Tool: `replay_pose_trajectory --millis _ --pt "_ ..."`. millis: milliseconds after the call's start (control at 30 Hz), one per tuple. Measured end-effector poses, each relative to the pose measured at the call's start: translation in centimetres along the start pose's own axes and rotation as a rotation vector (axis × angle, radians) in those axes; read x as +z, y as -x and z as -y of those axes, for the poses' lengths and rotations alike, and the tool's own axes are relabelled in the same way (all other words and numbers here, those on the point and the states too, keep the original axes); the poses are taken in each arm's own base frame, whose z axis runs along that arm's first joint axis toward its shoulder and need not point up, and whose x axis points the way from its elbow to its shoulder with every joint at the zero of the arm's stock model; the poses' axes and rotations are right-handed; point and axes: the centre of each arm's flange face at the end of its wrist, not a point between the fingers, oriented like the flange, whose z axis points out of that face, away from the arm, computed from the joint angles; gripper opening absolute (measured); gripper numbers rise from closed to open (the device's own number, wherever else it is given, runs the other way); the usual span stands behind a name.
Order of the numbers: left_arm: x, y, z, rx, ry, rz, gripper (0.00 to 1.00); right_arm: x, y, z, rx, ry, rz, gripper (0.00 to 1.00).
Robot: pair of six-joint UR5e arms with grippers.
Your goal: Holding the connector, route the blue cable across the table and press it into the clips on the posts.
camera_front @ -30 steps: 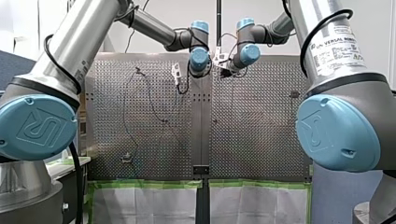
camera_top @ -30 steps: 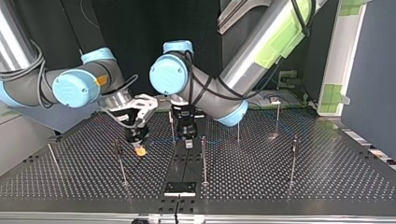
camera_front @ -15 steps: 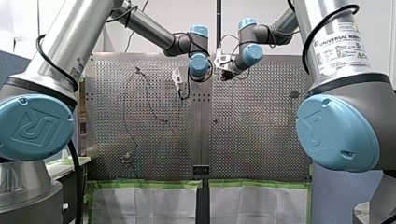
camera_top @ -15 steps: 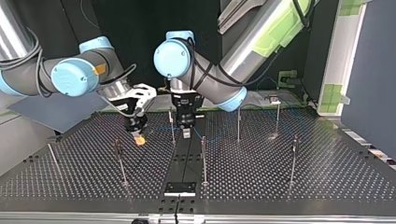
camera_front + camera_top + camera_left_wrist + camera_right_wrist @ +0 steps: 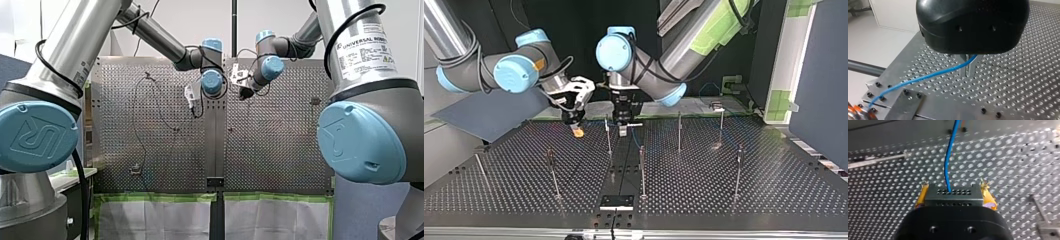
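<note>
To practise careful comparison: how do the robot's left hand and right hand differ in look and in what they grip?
My left hand has bare metal fingers; my right hand has yellow pads. My left hand pinches the blue cable itself; my right hand clamps the dark connector. Both are shut, sharing one cable.

Left pincer (image 5: pixel 623 131) clamped, pointing down; right pincer (image 5: pixel 578 132) clamped beside it

A robotics lab: industrial arms (image 5: pixel 511 75) over a perforated metal table (image 5: pixel 734 200) with posts (image 5: pixel 642 170).
</note>
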Motion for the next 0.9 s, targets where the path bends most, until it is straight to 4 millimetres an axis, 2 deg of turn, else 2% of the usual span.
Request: replay_pose_trajectory --millis 167,400,500,900 --pt "-0.1 -2.1 -0.9 0.006 -0.015 -0.013 0.0 -0.2 1.9 -0.2 0.017 0.001 0.011 0.0" --pt "-0.5 -7.7 -2.3 0.038 -0.044 -0.07 0.0 -0.5 4.2 -0.5 0.036 0.002 0.021 0.0" --pt "-0.8 -9.1 -3.0 0.042 -0.051 -0.081 0.0 -0.6 5.3 -0.6 0.048 0.001 0.024 0.0" --pt "-1.7 -12.3 -5.7 0.042 -0.094 -0.1 0.0 -1.3 9.2 -2.1 0.067 0.02 0.024 0.0"
